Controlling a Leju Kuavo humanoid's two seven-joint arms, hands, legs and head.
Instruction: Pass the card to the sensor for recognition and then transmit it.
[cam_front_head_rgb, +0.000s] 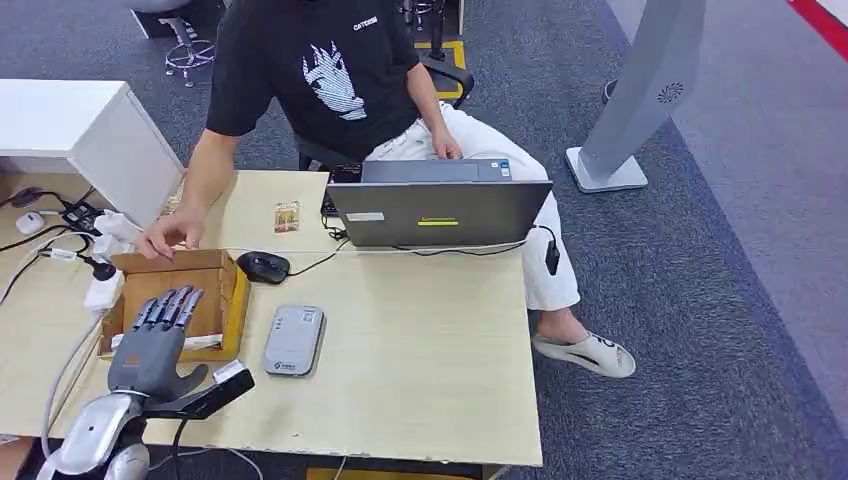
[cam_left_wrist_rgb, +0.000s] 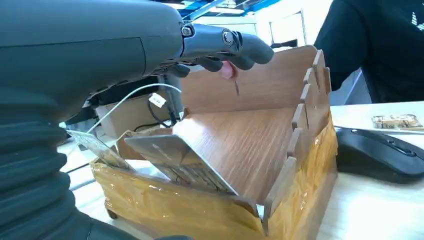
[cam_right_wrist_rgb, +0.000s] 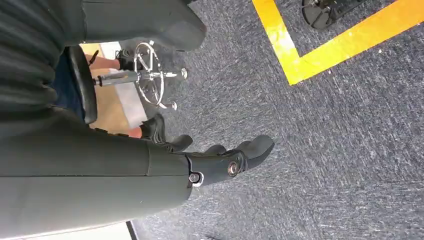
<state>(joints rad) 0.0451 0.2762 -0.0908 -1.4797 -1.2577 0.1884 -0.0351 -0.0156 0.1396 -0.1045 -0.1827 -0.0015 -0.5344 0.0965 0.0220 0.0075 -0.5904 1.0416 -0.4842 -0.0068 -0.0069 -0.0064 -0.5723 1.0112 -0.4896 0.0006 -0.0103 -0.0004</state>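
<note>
A wooden box (cam_front_head_rgb: 232, 296) wrapped in yellow tape stands at the table's left. In the left wrist view, cards (cam_left_wrist_rgb: 176, 161) lean inside the box (cam_left_wrist_rgb: 300, 190) at its near end. My left hand (cam_front_head_rgb: 158, 338) hovers over the box with fingers (cam_left_wrist_rgb: 235, 45) stretched out and apart, holding nothing. The grey card sensor (cam_front_head_rgb: 294, 340) lies flat on the table just right of the box. My right hand (cam_right_wrist_rgb: 220, 162) hangs beside my body over the carpet, fingers loose and empty.
A person sits behind the table with one hand (cam_front_head_rgb: 168, 234) on the box's far edge. A black mouse (cam_front_head_rgb: 263, 266), an open laptop (cam_front_head_rgb: 440, 210) and a small packet (cam_front_head_rgb: 287, 216) lie beyond the sensor. Cables and a power strip (cam_front_head_rgb: 80, 215) sit at the left.
</note>
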